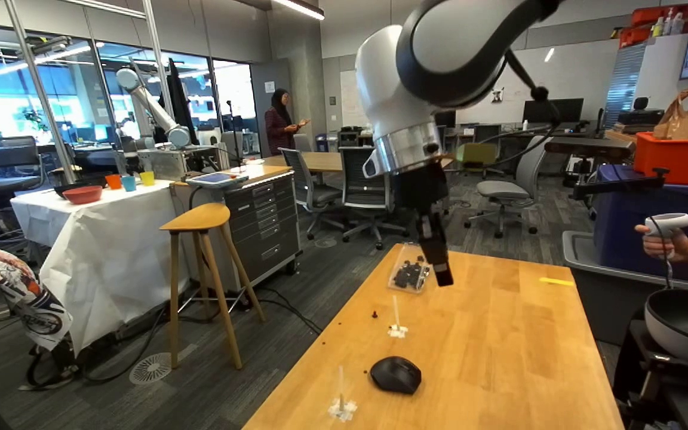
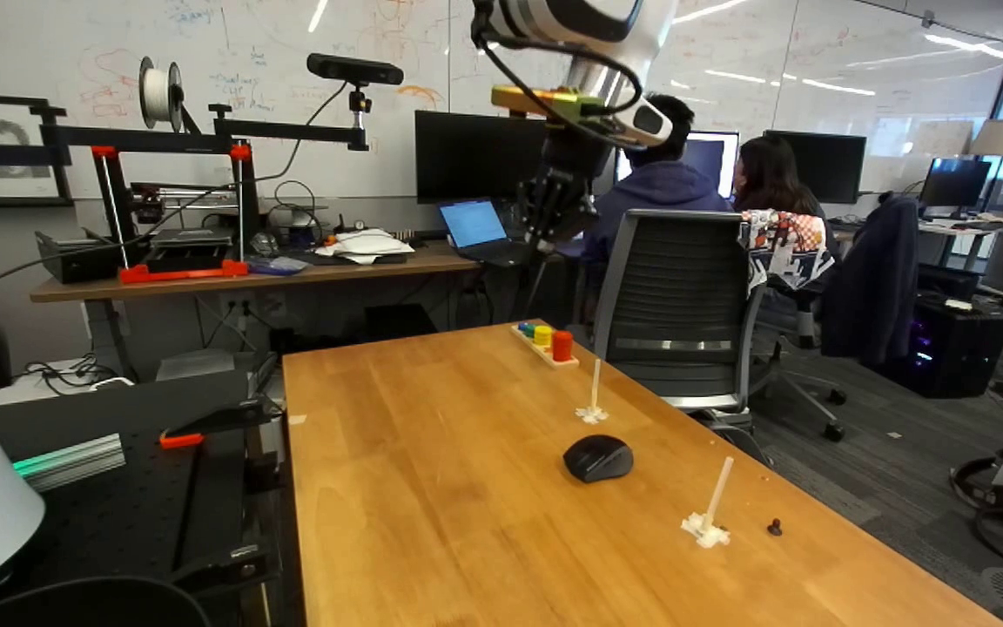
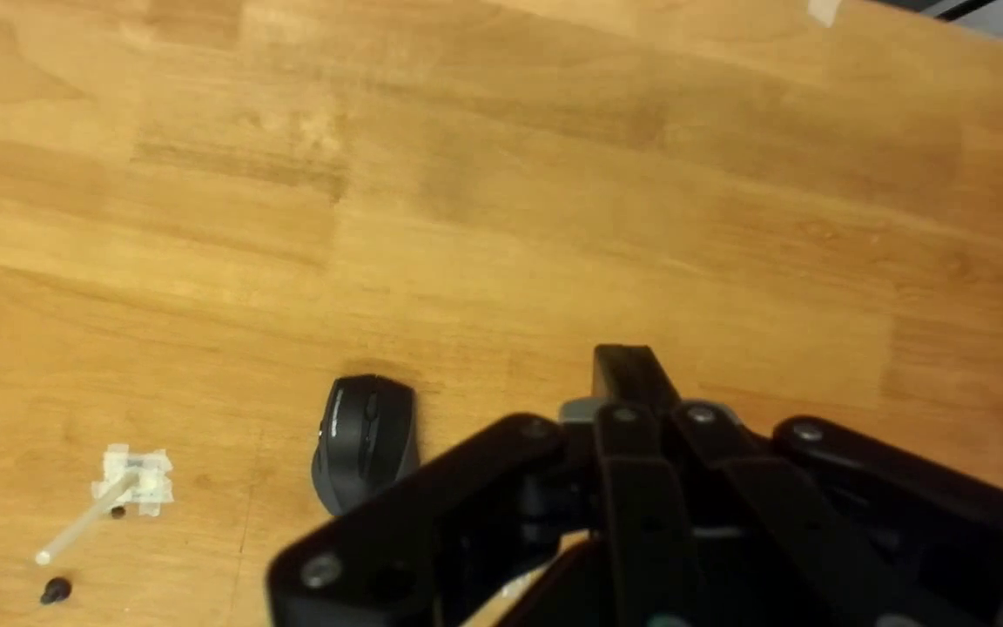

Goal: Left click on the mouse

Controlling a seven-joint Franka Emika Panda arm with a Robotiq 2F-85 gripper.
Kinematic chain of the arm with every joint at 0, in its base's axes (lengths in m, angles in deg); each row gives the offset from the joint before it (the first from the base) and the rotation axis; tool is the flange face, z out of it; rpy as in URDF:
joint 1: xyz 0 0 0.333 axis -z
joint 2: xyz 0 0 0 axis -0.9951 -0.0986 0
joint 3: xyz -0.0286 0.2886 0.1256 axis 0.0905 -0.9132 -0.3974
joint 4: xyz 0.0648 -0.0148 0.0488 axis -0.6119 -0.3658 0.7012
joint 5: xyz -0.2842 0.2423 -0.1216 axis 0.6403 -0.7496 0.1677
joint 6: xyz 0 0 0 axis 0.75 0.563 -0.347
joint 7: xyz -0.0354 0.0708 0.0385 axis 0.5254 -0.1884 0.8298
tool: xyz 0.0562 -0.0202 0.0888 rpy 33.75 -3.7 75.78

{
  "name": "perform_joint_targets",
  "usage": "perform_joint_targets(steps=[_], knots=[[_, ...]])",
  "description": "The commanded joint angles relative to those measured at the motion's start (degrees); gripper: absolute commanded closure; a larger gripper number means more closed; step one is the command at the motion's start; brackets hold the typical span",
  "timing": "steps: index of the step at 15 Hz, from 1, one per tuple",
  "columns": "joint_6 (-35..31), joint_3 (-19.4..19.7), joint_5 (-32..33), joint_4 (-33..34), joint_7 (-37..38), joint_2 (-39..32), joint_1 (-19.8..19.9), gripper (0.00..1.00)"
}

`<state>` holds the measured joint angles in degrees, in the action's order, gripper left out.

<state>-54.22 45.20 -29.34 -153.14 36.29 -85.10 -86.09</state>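
Table, mouse below, apart from gripper

Wrist view: open tabletop ahead of the jaws and off to their right, room to pass. Left of the jaws, mouse blocks a low pass. Farther left, thin standing rod, small dark knob near it. In an exterior view: air under the jaws; second rod stands lower, to their right.

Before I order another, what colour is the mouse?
The mouse is black to dark grey, clearest in the wrist view.
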Motion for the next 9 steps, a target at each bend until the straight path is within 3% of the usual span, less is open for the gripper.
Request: perform_joint_targets(steps=[1,4,9], knots=[[9.29,0.54,-4.52,-3.85,-3.97,9.85,2.42,0.94],[11.47,2.73,-2.14,-4.46,-3.88,14.73,3.25,0.95],[-0.46,6.61,5.8,-6.76,-1.3,19.88,4.67,0.95]])
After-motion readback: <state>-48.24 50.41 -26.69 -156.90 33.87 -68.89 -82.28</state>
